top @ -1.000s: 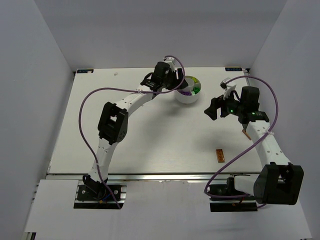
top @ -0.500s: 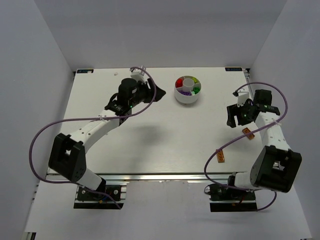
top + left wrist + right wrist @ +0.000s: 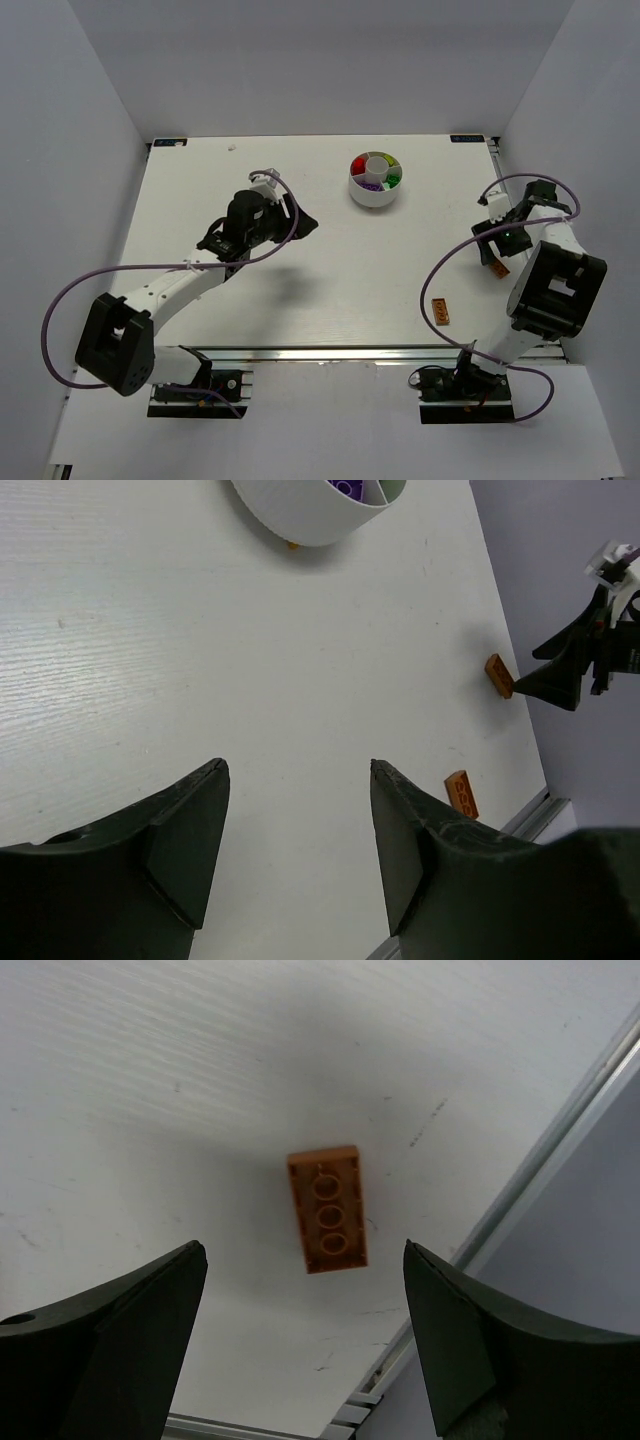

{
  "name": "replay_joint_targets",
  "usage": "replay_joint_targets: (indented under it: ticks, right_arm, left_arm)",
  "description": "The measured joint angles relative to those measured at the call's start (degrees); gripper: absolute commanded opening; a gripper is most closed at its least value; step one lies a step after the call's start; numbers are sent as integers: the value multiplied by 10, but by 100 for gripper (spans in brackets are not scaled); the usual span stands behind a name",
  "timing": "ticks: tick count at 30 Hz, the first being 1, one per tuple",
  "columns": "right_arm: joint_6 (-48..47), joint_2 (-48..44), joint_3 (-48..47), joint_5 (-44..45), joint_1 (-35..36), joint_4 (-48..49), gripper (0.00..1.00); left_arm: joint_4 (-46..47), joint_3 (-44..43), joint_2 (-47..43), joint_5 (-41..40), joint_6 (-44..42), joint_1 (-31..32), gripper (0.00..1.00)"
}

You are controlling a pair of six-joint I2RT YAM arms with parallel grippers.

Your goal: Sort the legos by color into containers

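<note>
Beneath the spread right gripper (image 3: pixel 302 1248) — an orange brick (image 3: pixel 328 1210), half-hidden from above

Bright, even overhead light; the white worktop (image 3: pixel 330 270) carries only faint, soft-edged shadows; wrist views hold its grain sharp, while the dark jaws close to the lens look slightly soft.

The white surface (image 3: pixel 330 270) carries a round white dish (image 3: pixel 375 198) near its far edge. Well apart from the dish, to its right and nearer the arm bases, lie two orange bricks. One orange brick (image 3: pixel 328 1210) lies studs down by the right rim, and the other orange brick (image 3: pixel 440 312) lies nearer still to the bases.
</note>
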State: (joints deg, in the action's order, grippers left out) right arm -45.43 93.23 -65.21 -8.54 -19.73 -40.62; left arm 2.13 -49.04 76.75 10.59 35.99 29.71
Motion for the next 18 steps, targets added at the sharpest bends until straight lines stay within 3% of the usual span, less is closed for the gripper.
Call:
replay_joint_targets:
  ticks: [7, 18]
  right_arm:
    - [-31, 43, -17, 5, -41, 1, 79]
    - [-50, 62, -7, 5, -42, 14, 76]
  left_arm:
    - [5, 8, -9, 1, 23, 0, 68]
    - [19, 8, 0, 10, 46, 0, 68]
